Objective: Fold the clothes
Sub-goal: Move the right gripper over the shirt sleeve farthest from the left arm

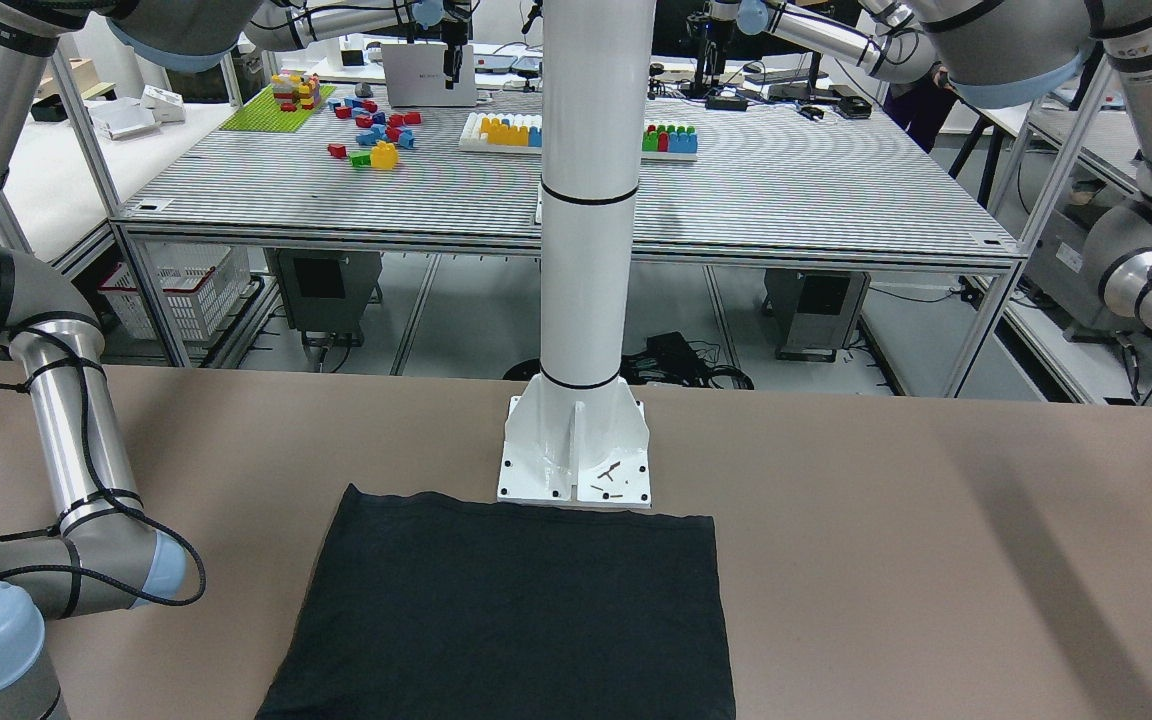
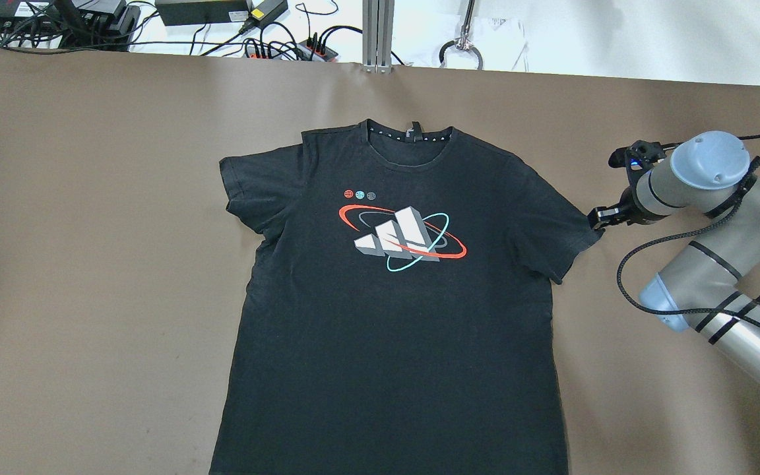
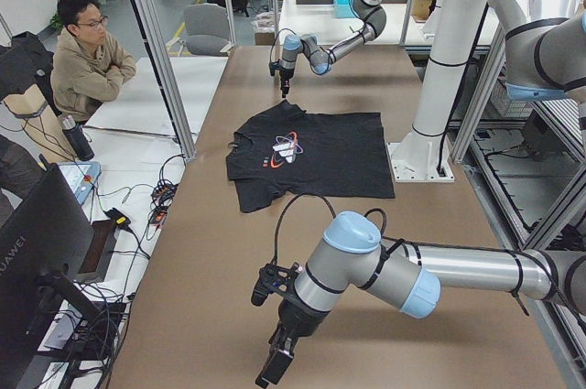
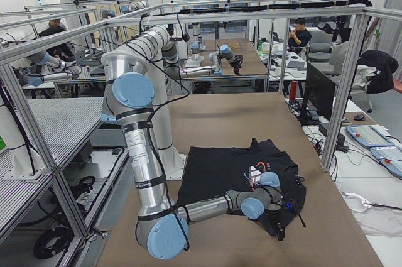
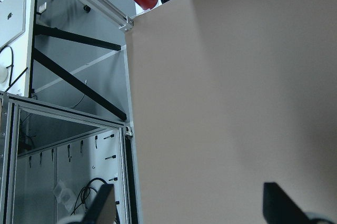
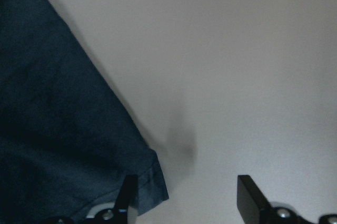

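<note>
The clothes are one black T-shirt (image 2: 393, 343) with a white, red and teal chest print, lying flat and face up on the brown table (image 2: 90, 264), collar at the far edge. My right gripper (image 2: 596, 220) is open and low at the tip of the shirt's right-hand sleeve. In the right wrist view one finger (image 6: 128, 195) stands at the sleeve hem's corner (image 6: 150, 182) and the other (image 6: 251, 200) over bare table. My left gripper (image 5: 189, 208) is open and empty over bare table near the table's end, far from the shirt (image 3: 320, 156).
The white pillar's base (image 1: 576, 450) stands at the shirt's bottom hem. Cables and power strips (image 2: 221, 26) lie past the table's far edge. The table's end edge (image 5: 129, 129) shows beside my left gripper. A seated person (image 3: 87, 59) watches from off the table.
</note>
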